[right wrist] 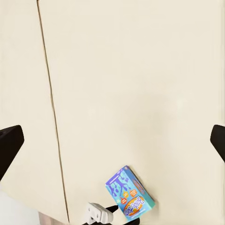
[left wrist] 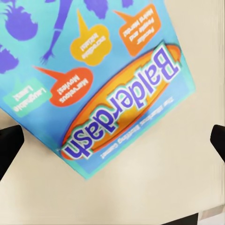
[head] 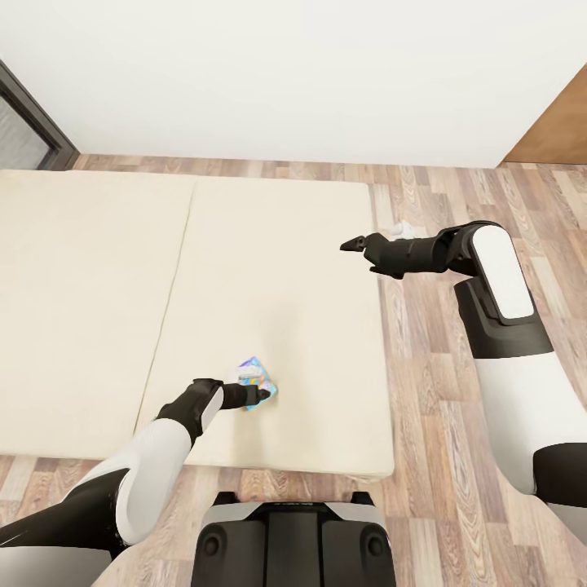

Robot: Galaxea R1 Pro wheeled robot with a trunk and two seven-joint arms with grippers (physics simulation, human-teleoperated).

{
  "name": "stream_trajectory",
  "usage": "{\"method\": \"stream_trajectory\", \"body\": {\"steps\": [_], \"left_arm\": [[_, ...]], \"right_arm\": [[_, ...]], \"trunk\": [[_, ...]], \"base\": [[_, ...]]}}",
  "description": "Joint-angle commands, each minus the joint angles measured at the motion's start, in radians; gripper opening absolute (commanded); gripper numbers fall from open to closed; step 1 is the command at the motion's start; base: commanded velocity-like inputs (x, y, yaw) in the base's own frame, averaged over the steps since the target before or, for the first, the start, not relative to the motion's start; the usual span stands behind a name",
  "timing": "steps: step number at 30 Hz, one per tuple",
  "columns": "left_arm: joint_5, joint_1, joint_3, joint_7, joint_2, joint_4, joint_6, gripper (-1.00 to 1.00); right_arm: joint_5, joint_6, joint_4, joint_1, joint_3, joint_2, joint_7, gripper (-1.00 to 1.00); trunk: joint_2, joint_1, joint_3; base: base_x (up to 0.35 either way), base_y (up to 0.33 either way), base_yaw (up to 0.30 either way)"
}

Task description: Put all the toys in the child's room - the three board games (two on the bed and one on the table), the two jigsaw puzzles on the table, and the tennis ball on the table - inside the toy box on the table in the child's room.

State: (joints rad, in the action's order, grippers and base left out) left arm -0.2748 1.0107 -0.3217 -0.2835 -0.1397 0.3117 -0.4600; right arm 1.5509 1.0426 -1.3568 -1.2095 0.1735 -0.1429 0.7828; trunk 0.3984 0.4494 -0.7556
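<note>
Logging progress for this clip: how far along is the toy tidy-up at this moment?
Early. Nothing looks packed yet. In hand: the left gripper is at the Balderdash board game lying on the bed, fingers spread, no grasp visible. The right gripper hovers open over the bed's edge. Left: lifting this game and boxing all the toys.

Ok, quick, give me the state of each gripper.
Left gripper: open, fingers spread either side of the board game on the bed, not gripping it.
Right gripper: open, empty, above the bed.
</note>
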Motion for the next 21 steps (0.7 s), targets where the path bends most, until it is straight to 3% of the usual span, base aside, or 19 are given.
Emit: {"method": "stream_trajectory", "body": {"steps": [1, 21], "left_arm": [[-0.011, 0.000, -0.008, -0.006, -0.001, 0.003, -0.006, 1.00], [-0.011, 0.000, -0.008, -0.006, -0.001, 0.003, -0.005, 1.00]], "right_arm": [[0.009, 0.000, -0.001, -0.001, 0.001, -0.001, 0.010, 1.00], [0.009, 0.000, -0.001, -0.001, 0.002, 0.000, 0.010, 1.00]], "trunk": [[0.002, 0.001, -0.001], [0.002, 0.001, -0.001]], "base": [[0.000, -0.116, 0.000], [0.000, -0.106, 0.000]]}}
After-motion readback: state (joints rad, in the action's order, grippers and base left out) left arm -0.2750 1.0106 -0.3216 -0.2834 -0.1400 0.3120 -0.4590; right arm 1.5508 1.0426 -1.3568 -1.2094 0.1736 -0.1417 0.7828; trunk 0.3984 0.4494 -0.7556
